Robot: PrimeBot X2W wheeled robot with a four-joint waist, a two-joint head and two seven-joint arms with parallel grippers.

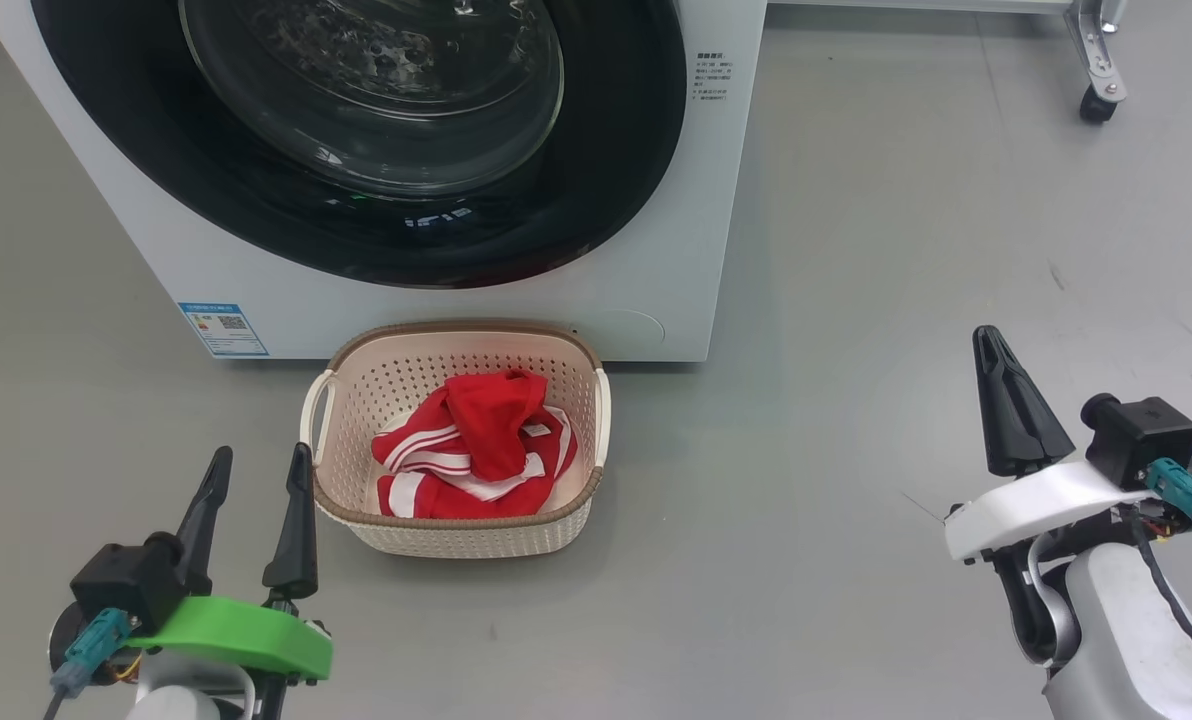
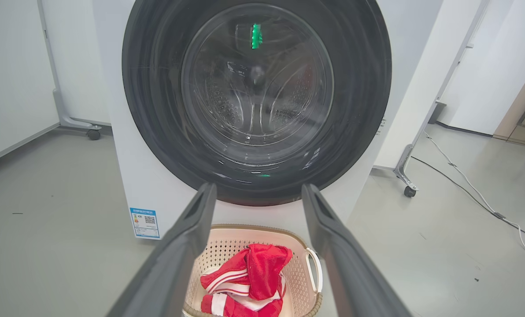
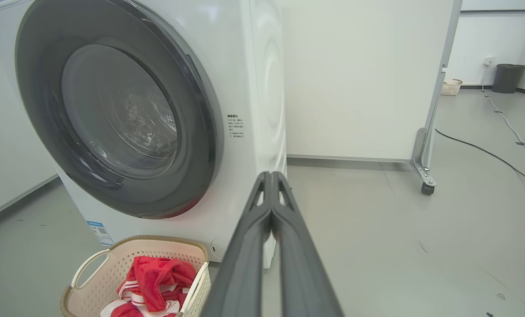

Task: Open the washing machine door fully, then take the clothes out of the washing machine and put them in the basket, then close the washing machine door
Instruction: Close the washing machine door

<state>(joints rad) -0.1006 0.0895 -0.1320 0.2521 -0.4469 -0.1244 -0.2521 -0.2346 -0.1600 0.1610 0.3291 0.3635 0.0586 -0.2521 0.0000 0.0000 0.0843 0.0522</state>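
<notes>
The left gripper (image 1: 262,455), jaws spread and empty, hangs at 9 o'clock of the basket (image 1: 456,535), the right gripper (image 1: 988,340) pressed together at 3 o'clock, both over grey floor (image 1: 856,300). One basket holds the red clothes (image 1: 476,440), one washing machine (image 1: 656,290) just beyond at 12 o'clock with its door (image 1: 616,150) closed. A castered frame (image 1: 1096,100) stands at 2 o'clock.
</notes>
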